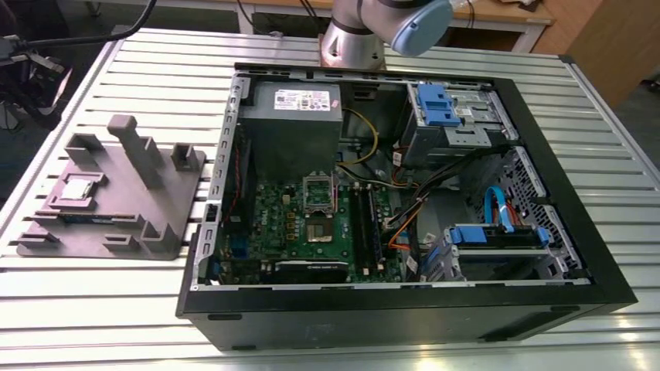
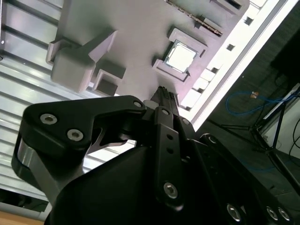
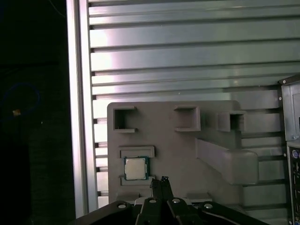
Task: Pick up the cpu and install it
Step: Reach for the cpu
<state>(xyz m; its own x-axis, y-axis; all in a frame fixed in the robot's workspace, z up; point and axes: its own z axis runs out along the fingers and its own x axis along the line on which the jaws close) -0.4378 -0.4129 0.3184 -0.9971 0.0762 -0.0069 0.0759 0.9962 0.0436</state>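
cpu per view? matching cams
Exterior view: cpu seated on the grey fixture, to the exterior view's left of the case.
First wrist view: cpu in its seat, just off the end effector.
Second wrist view: same seat, beyond the end effector.
Shared landmark: the grey fixture.

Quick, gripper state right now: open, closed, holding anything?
Gripper: closed, holding nothing; the cpu lies in its grey holder, apart from the fingertips.
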